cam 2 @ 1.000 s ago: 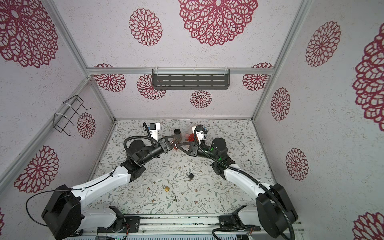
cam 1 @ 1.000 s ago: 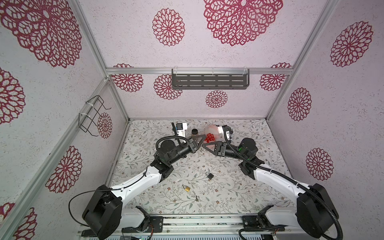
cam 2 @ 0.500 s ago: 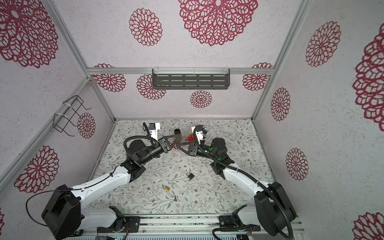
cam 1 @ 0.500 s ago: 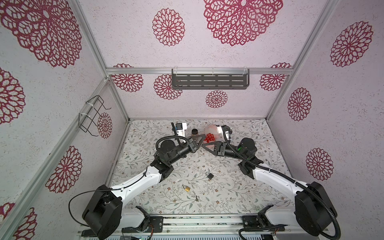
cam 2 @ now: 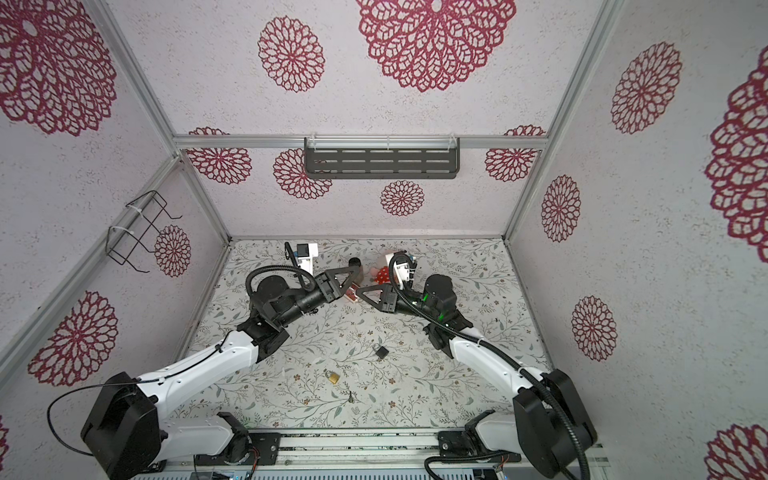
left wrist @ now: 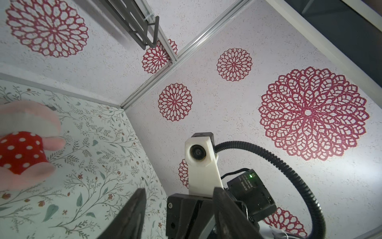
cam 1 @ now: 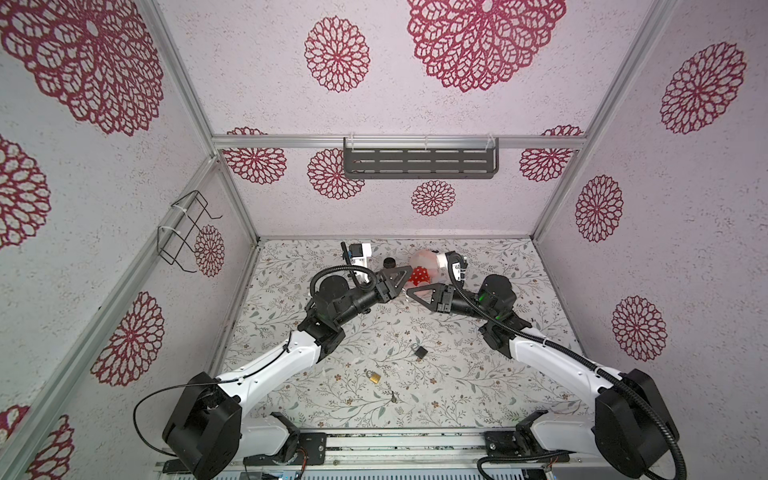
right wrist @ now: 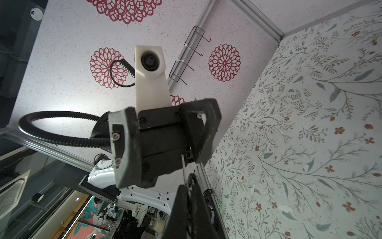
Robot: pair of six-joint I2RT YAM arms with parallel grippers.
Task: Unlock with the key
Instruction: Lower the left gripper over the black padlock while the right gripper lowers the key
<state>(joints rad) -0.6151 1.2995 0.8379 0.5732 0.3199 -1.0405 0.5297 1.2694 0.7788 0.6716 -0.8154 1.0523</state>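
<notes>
No writing can be read anywhere; the small white print on the black motor housing (left wrist: 250,192) beside a green light (left wrist: 250,176) is too blurred.

A dark slotted shelf (cam 1: 419,163) hangs from an aluminium rail (cam 1: 282,142) on the pale, textured back wall (cam 1: 374,208), stamped with crimson rosettes. Left of the shelf, a black wire rack (cam 1: 185,232) hangs on the side wall. Below the shelf lies the floral-printed counter (cam 1: 457,374).

Nearer padlock (cam 1: 374,377) lies left of farther padlock (cam 1: 420,351).
</notes>
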